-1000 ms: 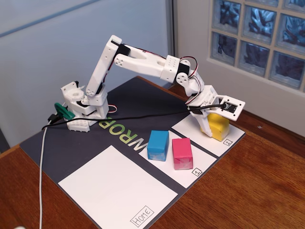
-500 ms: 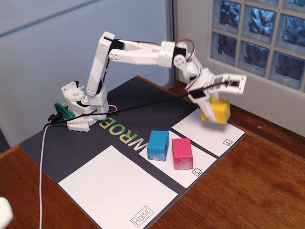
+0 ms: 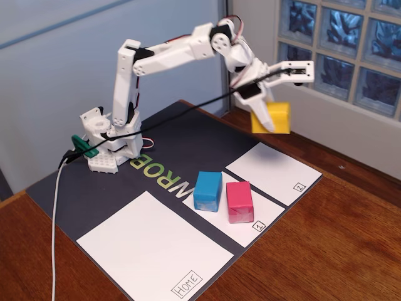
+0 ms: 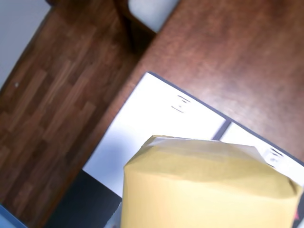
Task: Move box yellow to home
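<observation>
1. The gripper (image 3: 262,115) is clamped on the yellow box (image 3: 274,117), holding it in the air above the far end of the counter (image 3: 351,251).
2. In the wrist view the yellow box (image 4: 204,185) fills the lower frame, with sheet "2" (image 4: 156,128) below it.
3. In the fixed view, sheet "2" (image 3: 274,172) lies bare, under and in front of the box.
4. The blue block (image 3: 207,190) and pink block (image 3: 239,202) stand side by side on sheet "1" (image 3: 263,216).
5. Home (image 3: 153,248), the big sheet at the near left, lies well apart from the box.
</observation>
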